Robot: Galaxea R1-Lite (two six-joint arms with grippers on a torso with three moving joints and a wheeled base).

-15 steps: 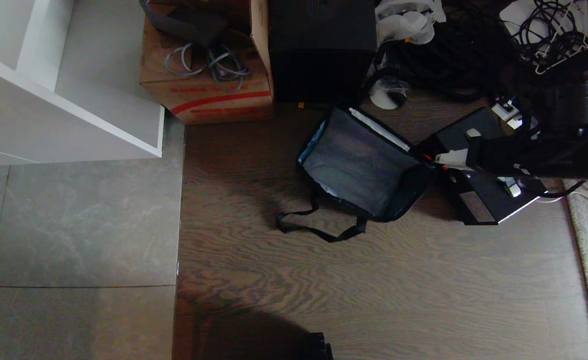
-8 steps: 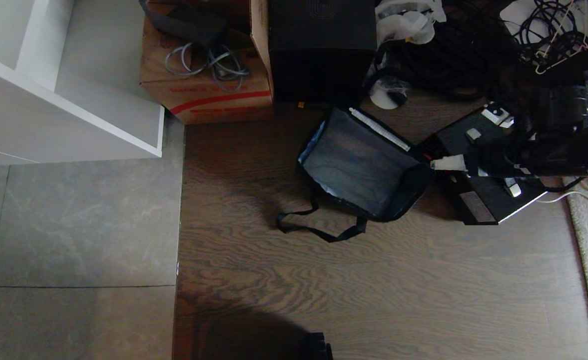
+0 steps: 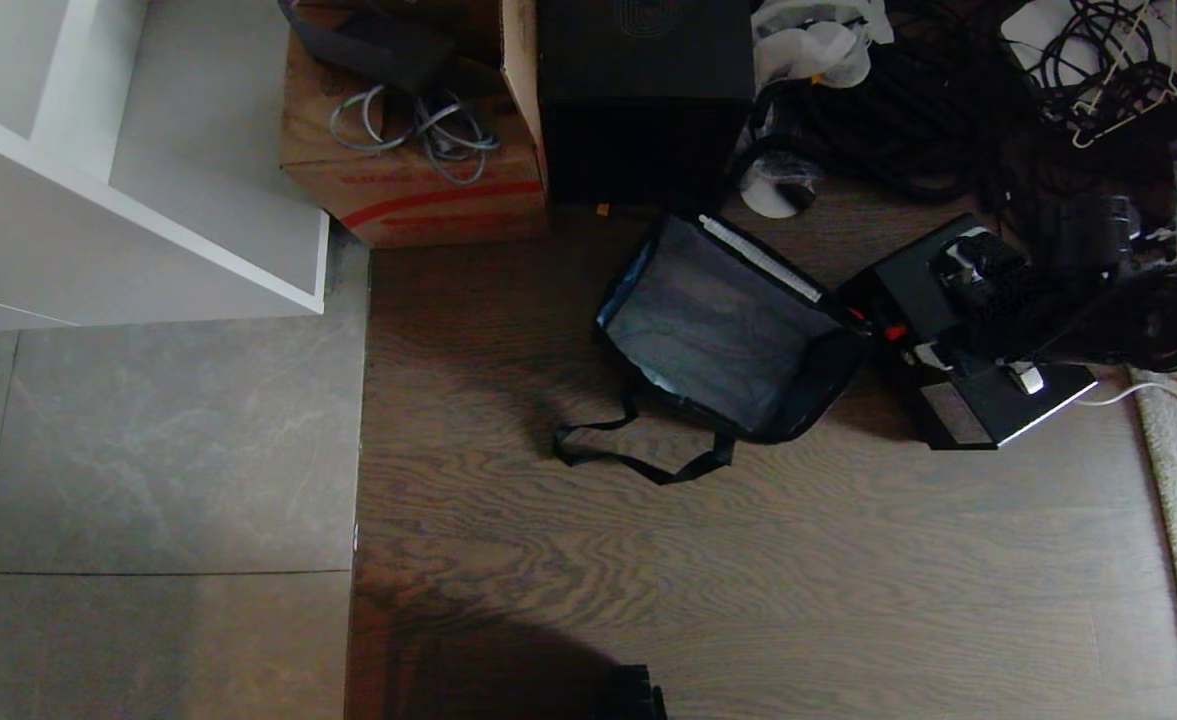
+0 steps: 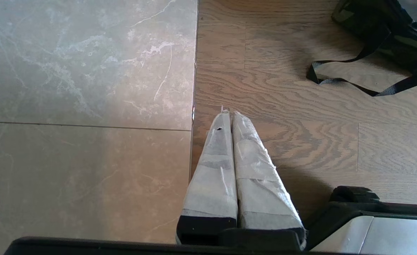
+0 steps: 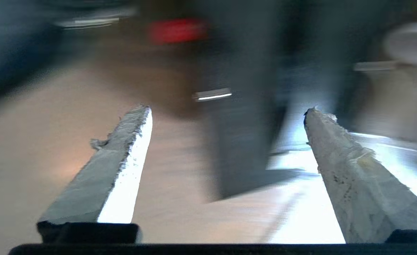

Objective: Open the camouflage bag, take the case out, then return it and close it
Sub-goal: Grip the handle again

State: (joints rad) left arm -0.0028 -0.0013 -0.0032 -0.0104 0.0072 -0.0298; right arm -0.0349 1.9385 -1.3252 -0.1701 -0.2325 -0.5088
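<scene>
Right gripper (image 5: pixel 227 113), swung off the rigid black rectangular case (image 3: pixel 958 340), fingers now spread, nothing held: case lies beside the open camouflage fabric bag (image 3: pixel 723 325), removal apparently done.

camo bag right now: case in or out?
Out. The camouflage bag lies open on the floor with a bare interior; the case sits on the floor beside it, under the right gripper, which is open.

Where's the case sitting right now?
In the head view, the case lies flat on the wooden floor to the robot's right, just outside the open camouflage bag, with the right arm over it.
</scene>
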